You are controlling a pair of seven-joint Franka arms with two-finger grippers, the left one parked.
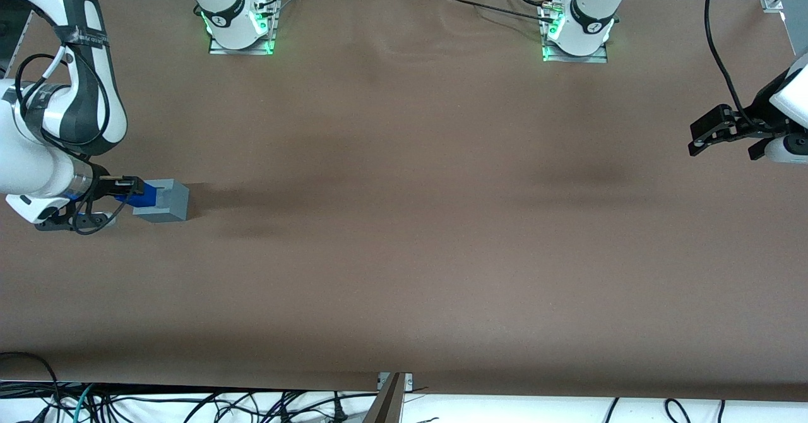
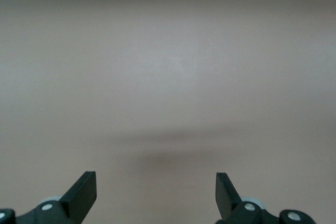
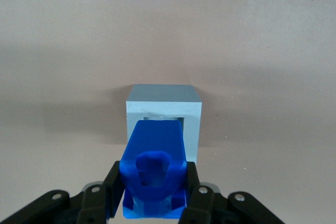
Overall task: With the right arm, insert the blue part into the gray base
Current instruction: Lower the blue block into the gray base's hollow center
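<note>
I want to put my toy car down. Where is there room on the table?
Nearly all the brown table is bare, toward the parked arm's end. It's crowded only where the gripper holds the blue part at the gray base.

You will find the blue part (image 3: 155,169) to be smooth plastic with a slight sheen, and the gray base (image 3: 164,113) matt plastic. The gripper (image 3: 153,192), low beside the base, is matt black, its jaws clamped on the blue part. The table (image 1: 404,252) cover is matt brown.
</note>
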